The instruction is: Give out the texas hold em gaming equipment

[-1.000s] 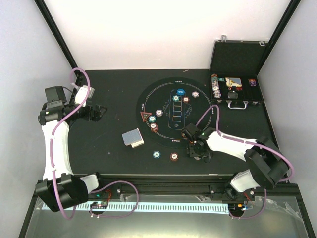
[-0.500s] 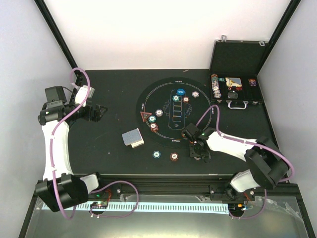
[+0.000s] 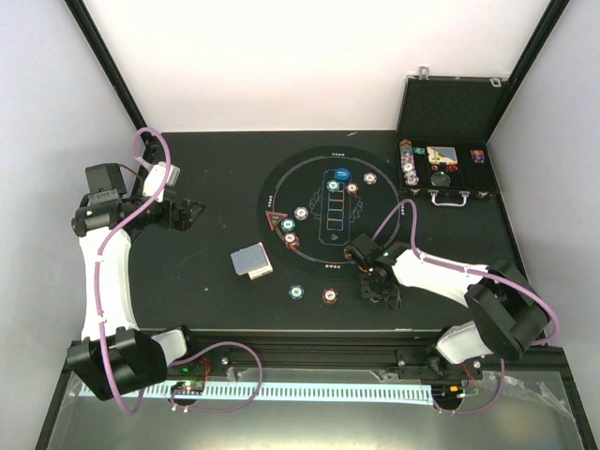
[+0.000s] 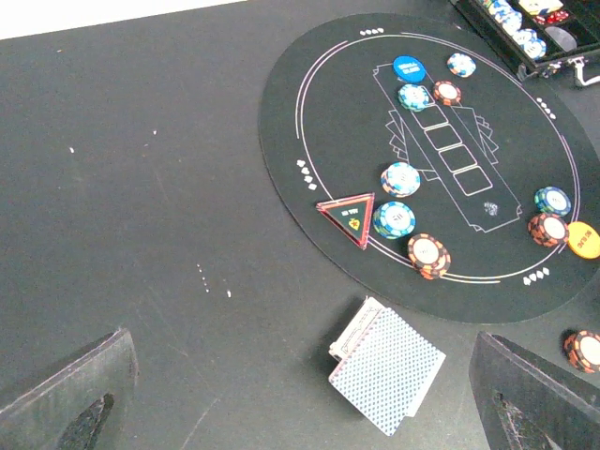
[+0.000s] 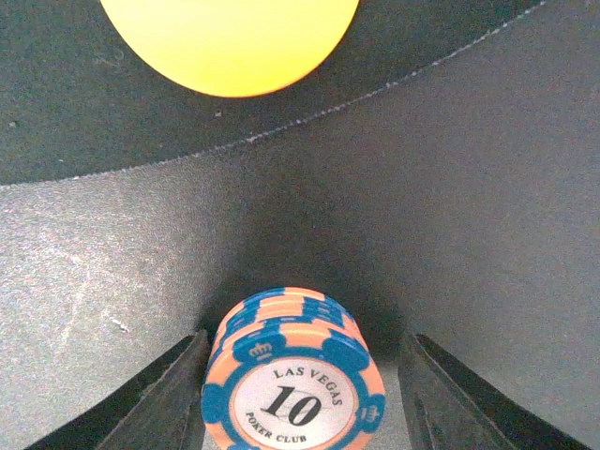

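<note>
Right fingers [image 5: 159, 405] flank chip stack [image 5: 291, 384], grip unclear; left fingers [image 4: 66, 394] gape empty above table [image 4: 141, 187].

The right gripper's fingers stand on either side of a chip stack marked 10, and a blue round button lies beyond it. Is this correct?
Not quite. The button beyond the chip stack is orange, not blue; the right wrist view shows it. The right gripper does have a finger on either side of the stack.

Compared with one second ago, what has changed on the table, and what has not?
The right tool closed in partway around the stack of chips; whether it grips yet is unclear. The left tool, wide open, the cards and the chips on the mat stayed put.
</note>
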Available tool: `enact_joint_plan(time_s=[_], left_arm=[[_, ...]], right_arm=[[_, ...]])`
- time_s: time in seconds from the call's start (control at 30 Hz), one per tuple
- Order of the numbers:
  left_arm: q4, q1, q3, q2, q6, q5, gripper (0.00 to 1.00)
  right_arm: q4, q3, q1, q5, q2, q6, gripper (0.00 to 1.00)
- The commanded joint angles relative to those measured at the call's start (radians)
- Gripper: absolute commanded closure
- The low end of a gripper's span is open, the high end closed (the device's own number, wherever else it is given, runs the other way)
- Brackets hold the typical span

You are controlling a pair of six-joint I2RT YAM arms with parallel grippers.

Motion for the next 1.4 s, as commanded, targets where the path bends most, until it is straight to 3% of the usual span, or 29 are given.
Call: enact_joint_plan(time_s=[0.0, 0.3, 0.63, 0.87, 1.13, 1.37], left_arm=[[-0.019, 0.004, 0.032, 0.007, 0.017, 0.039, 0.01], [-0.015, 0.004, 0.015, 0.009, 0.025, 0.041, 0.01], [-0.013, 0.004, 0.008, 0.007, 0.028, 0.043, 0.01], [-0.013, 0.004, 0.010, 0.007, 0.028, 0.046, 0.01], [-0.017, 0.004, 0.010, 0.005, 0.037, 0.046, 0.01], [-0.038, 0.004, 0.009, 0.015, 0.057, 0.039, 0.01]], right_arm=[[-0.024, -0.001, 0.007, 0.017, -0.027, 0.003, 0.43], [-0.038, 0.011, 0.006, 0.022, -0.031, 0.001, 0.43], [-0.048, 0.021, 0.006, 0.015, -0.034, -0.004, 0.64], [-0.091, 0.061, 0.007, 0.014, -0.056, -0.014, 0.66], [-0.197, 0.219, -0.010, 0.075, -0.064, -0.048, 0.70], [-0.166, 0.378, -0.160, 0.091, 0.030, -0.147, 0.70]])
